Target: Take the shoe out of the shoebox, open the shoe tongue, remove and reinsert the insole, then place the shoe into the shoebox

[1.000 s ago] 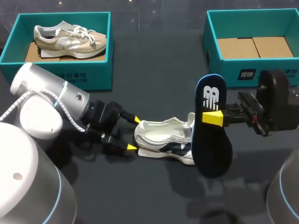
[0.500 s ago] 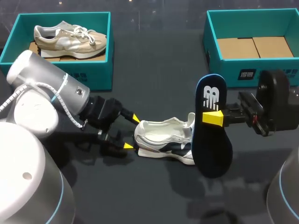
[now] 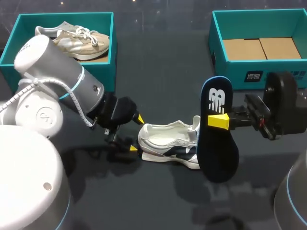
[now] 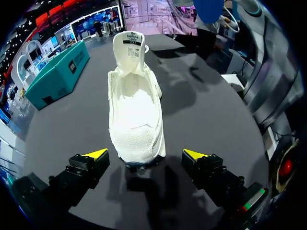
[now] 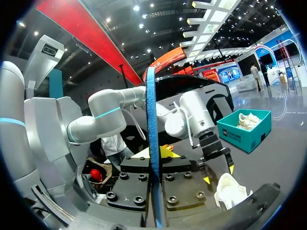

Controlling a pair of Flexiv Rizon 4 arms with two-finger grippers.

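A white shoe (image 3: 169, 143) sits upright mid-table, tongue pulled open toward my right arm. My left gripper (image 3: 136, 133) stands open at its heel, one yellow tip on either side. In the left wrist view the heel of the shoe (image 4: 136, 110) sits just ahead of the open left gripper (image 4: 146, 154), untouched. My right gripper (image 3: 218, 120) is shut on a dark blue insole (image 3: 218, 143), held upright above the table beside the shoe's toe. The right wrist view shows the insole (image 5: 152, 120) edge-on in the right gripper (image 5: 156, 154), with the shoe (image 5: 230, 189) beyond.
A teal shoebox (image 3: 62, 79) at the back left holds a beige shoe (image 3: 79, 37). A second teal shoebox (image 3: 225, 62) at the back right shows only its cardboard floor. Dark table lies in front of the white shoe.
My left arm's upper body has swung up and toward the shoe, and its wrist has turned. Its open gripper stays at the heel. The right arm and insole have not moved.
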